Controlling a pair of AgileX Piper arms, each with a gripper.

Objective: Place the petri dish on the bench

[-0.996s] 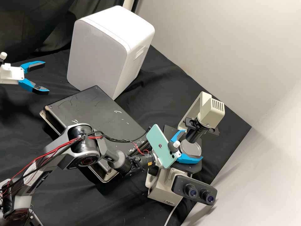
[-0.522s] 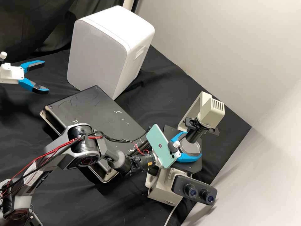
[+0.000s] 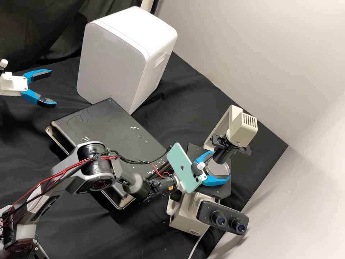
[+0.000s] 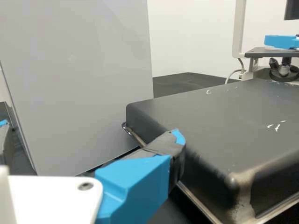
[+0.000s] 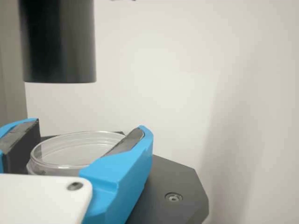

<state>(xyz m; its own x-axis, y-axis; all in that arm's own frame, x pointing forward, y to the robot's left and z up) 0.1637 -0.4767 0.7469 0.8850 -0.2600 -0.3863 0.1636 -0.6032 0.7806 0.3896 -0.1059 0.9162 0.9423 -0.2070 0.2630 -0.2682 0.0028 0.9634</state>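
A clear, round petri dish [image 3: 217, 169] sits on the black stage [image 3: 222, 191] of a microscope at the bench's right end. My right gripper [image 3: 220, 165] is shut on the petri dish, one blue finger on each side of its wall. In the right wrist view the petri dish [image 5: 74, 151] lies between the two pads, under the dark condenser tube [image 5: 58, 39]. My left gripper [image 3: 51, 89] hangs open and holding nothing at the far left, above the black cloth. In its own view the left gripper [image 4: 88, 135] faces the white box and the tray.
A black metal tray [image 3: 107, 126] lies upside down mid-bench, under the right arm. A tall white box [image 3: 125, 54] stands behind it. The microscope [image 3: 201, 212] has its eyepieces toward the front and a lamp housing [image 3: 240, 126] above the dish. A white wall runs along the right.
My right gripper's fingers have come together from wide apart around the dish to pressing on its sides. The left arm has kept still.
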